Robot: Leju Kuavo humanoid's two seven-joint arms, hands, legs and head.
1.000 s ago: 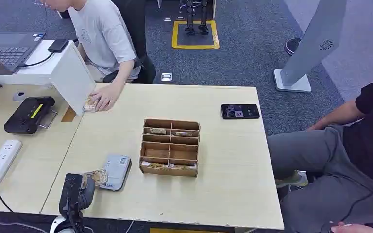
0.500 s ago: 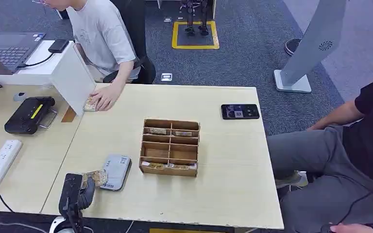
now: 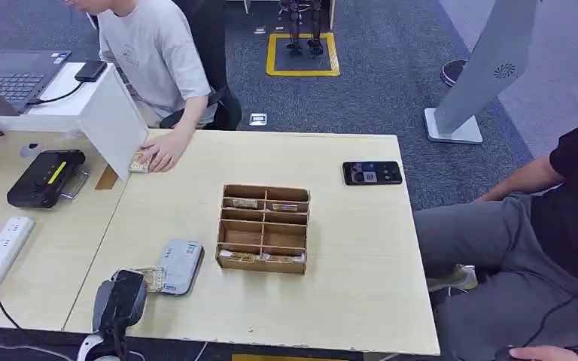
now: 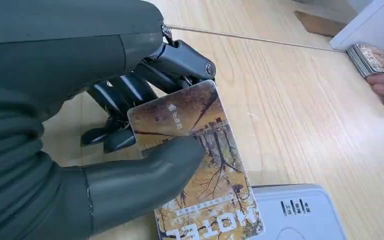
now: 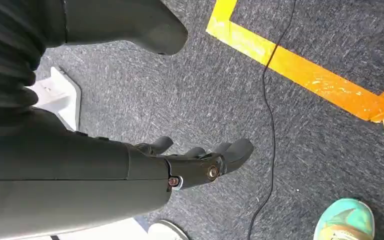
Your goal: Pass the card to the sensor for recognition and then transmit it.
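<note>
My left hand [image 3: 123, 295] sits near the table's front left and pinches a hotel card [image 3: 149, 278] printed with brown trees between thumb and fingers. In the left wrist view the card [image 4: 200, 165] is tilted up with its far end over the edge of the grey sensor [image 4: 300, 212], held by the left hand [image 4: 130, 155]. The sensor [image 3: 181, 265] is a small grey pad just left of the wooden box. My right hand [image 5: 200, 162] hangs over the carpet with its fingers apart and nothing in it.
A wooden compartment box [image 3: 263, 227] with cards stands mid-table. A person's hand [image 3: 162, 156] rests on a card stack [image 3: 140, 162] by a white board [image 3: 113, 120]. A phone [image 3: 372, 172], a black device [image 3: 45, 177] and a power strip [image 3: 0, 252] lie around. Another person sits at the right.
My left hand has turned and shifted slightly sideways, keeping the card at the sensor's edge. The person at the back leaned slightly.
</note>
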